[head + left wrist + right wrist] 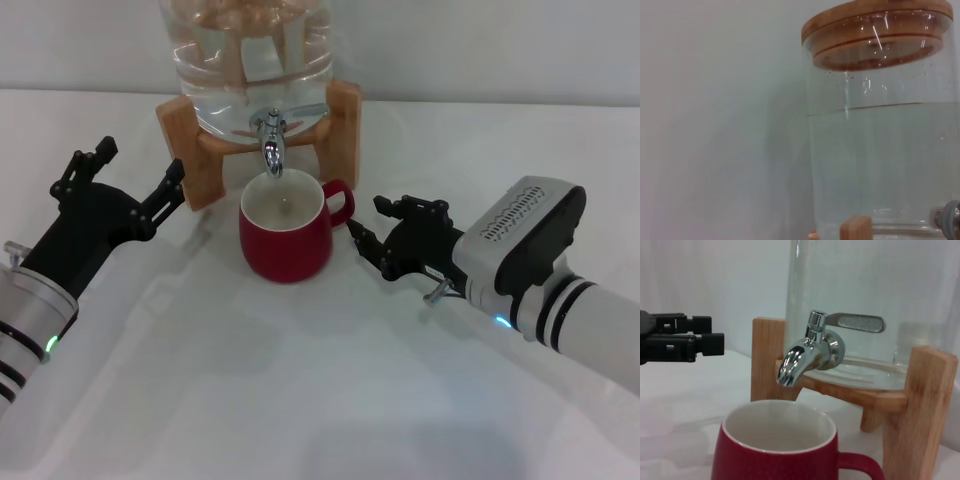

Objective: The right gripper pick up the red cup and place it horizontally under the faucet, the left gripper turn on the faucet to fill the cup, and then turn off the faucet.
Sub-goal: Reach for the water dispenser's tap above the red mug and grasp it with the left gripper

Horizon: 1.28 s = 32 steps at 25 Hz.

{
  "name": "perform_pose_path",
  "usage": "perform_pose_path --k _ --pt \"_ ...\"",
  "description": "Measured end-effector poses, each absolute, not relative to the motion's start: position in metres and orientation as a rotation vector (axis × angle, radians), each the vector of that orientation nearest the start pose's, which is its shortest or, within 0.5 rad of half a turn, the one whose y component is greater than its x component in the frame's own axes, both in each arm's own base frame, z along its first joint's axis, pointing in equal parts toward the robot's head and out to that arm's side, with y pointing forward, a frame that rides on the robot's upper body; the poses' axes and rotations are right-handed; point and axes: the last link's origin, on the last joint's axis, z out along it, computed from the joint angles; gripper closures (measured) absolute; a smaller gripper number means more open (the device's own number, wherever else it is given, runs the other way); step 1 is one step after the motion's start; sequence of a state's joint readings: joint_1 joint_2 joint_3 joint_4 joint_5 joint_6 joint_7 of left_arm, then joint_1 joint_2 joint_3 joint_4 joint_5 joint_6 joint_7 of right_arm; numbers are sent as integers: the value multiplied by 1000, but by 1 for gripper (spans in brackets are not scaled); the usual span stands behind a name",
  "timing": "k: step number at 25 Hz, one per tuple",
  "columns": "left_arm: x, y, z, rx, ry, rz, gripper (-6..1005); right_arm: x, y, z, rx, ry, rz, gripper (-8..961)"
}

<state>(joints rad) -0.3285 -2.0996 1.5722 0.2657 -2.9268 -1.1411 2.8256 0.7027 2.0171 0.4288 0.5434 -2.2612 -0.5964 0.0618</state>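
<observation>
Red cup (285, 240) one, faucet (271, 141) one, two open hands

There is one red cup (286, 240) with a single loop handle, one chrome faucet (271, 135) carrying one lever, and one clear water jug (247, 45) topped by one wooden lid (875, 30). One wooden stand (195, 150) holds the jug, and two of its upright posts show plainly in the head view. Two robot arms are present, each ending in one black claw: the left gripper (135, 170) and the right gripper (378, 225), all on one white table (300, 400).
</observation>
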Motion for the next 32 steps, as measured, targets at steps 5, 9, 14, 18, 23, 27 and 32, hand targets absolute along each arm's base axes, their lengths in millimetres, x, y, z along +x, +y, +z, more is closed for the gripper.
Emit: perform_pose_path --k 5,9,14,18,23,27,32 --pt "-319 314 -27 -1834 -454 -726 127 206 360 -131 -2315 401 521 528" --pt "-319 314 -26 -1833 -453 -725 127 212 357 -128 -2302 409 528 528" --pt "-321 314 -26 -1832 -457 -718 127 219 355 -124 -2285 415 533 529" --pt "-321 315 -25 -1831 -460 -714 127 224 353 -119 -2264 415 555 529" --pt "-321 318 -24 -1820 -459 -717 127 231 353 -110 -2230 415 576 530" --pt "-320 319 -23 -1818 -457 -720 127 246 350 -97 -2170 413 601 531" --pt "-321 319 -22 -1809 -459 -720 127 271 337 -70 -2032 414 674 532"
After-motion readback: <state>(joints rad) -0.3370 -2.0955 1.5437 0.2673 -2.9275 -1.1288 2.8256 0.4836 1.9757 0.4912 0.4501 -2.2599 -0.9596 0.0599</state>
